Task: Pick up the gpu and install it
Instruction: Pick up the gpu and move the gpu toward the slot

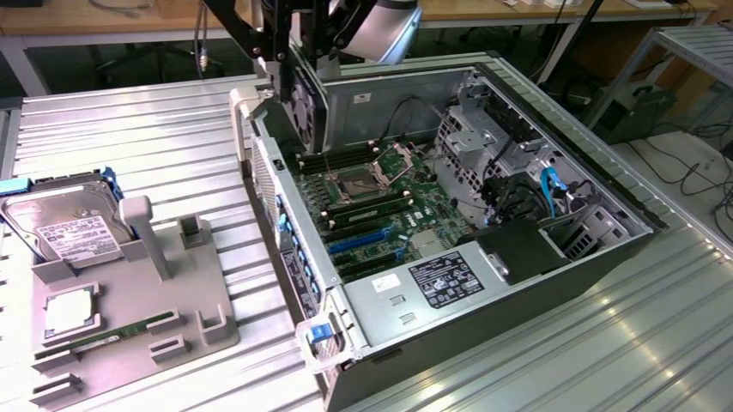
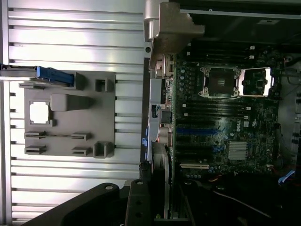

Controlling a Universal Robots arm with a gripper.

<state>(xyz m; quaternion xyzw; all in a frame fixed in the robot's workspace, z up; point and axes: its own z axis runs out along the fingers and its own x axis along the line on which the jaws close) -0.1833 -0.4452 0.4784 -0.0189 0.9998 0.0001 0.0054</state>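
My fingers (image 1: 287,62), partly closed, look clamped on the gpu (image 1: 305,107); card hangs upright below them, PC case (image 1: 458,352) w/ motherboard (image 1: 378,206) underneath.

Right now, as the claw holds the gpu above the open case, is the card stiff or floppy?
Likely stiff: the gpu hangs straight and upright from the claw, without sag. Thin and gripped at its top, it might twist if nudged against the case.
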